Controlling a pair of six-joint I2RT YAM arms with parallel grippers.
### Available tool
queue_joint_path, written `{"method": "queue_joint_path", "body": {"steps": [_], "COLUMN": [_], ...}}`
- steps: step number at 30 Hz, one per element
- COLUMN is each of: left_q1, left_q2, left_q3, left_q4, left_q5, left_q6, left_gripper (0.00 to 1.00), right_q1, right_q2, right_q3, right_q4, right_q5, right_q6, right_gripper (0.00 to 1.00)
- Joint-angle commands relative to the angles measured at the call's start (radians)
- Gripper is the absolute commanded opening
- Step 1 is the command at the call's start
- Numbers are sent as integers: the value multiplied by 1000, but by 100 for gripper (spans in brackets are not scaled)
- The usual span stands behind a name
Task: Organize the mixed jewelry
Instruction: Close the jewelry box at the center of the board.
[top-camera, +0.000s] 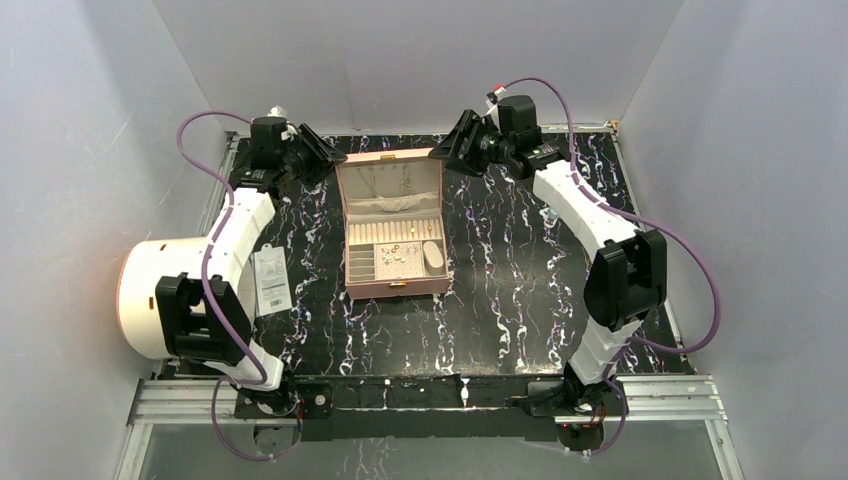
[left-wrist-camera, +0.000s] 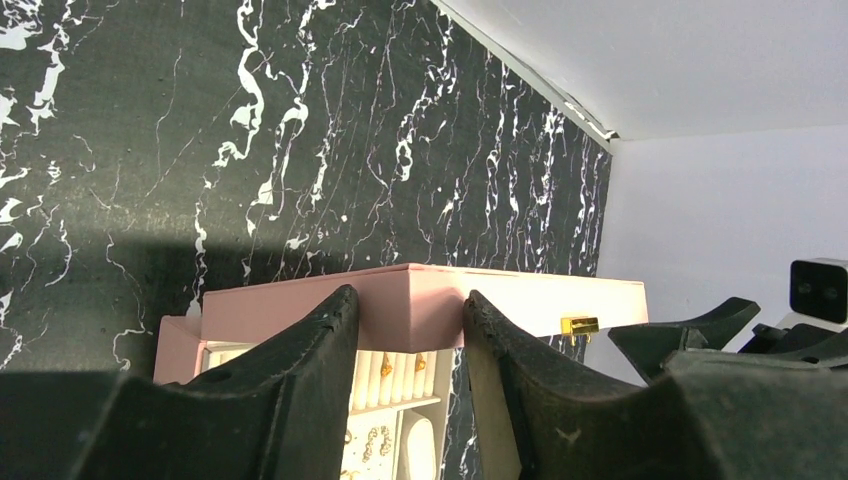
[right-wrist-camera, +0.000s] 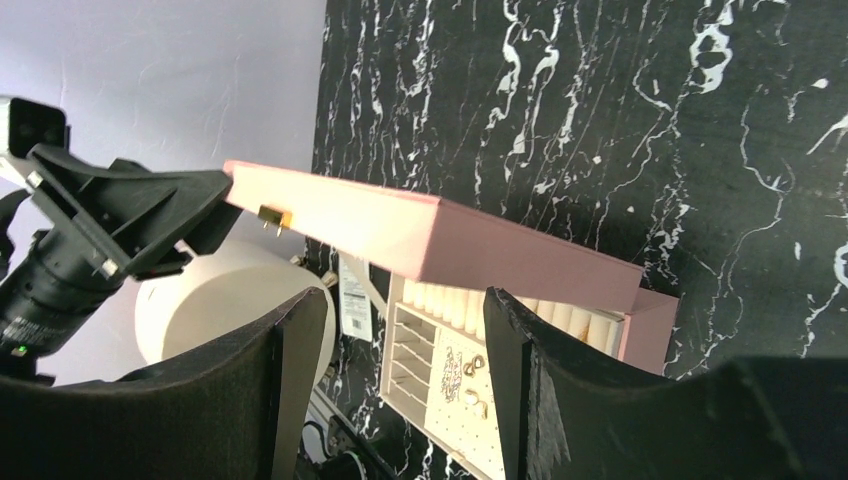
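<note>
left gripper (left-wrist-camera: 408, 300) stood apart, pink box lid (left-wrist-camera: 535, 300) corner between fingers | right gripper (right-wrist-camera: 405, 297) gaped beside it | jewelry (top-camera: 398, 255) lay inside | tag (top-camera: 271, 280) near tabletop (top-camera: 500, 300) left edge

My right gripper (right-wrist-camera: 405, 305) holds its black fingers spread wide, with nothing touching them; past the gap I see the pink rectangular jewellery box (right-wrist-camera: 650, 320), its lid (right-wrist-camera: 430, 235) raised, a gold clasp (right-wrist-camera: 272, 215) on the lid's edge; inside lie cream ring rolls (right-wrist-camera: 440, 298) and small gold jewellery pieces (right-wrist-camera: 470, 375) on a pale panel; the left gripper (right-wrist-camera: 215, 205) meets the lid beside the clasp; I cannot tell whether it grips.
</note>
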Motion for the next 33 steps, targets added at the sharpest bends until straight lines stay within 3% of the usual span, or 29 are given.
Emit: {"method": "queue_joint_path", "body": {"steps": [1, 15, 25, 33], "left_q1": [-11, -11, -11, -11], "left_q2": [-68, -287, -436, -483], "left_q3": [-70, -307, -507, -585], "left_q4": [1, -48, -82, -100], "left_q5": [76, 73, 63, 56], "left_q6": [-2, -34, -85, -87], "left_gripper": [38, 36, 34, 34], "right_q1": [-5, -5, -6, -5], "right_q2": [-123, -333, -350, -314], "right_q3": [-46, -237, -338, -346], "right_q4": [63, -46, -98, -185], "right_q5": [-57, 59, 29, 37], "right_q6": [-8, 4, 23, 3], "right_gripper": [68, 68, 64, 62]}}
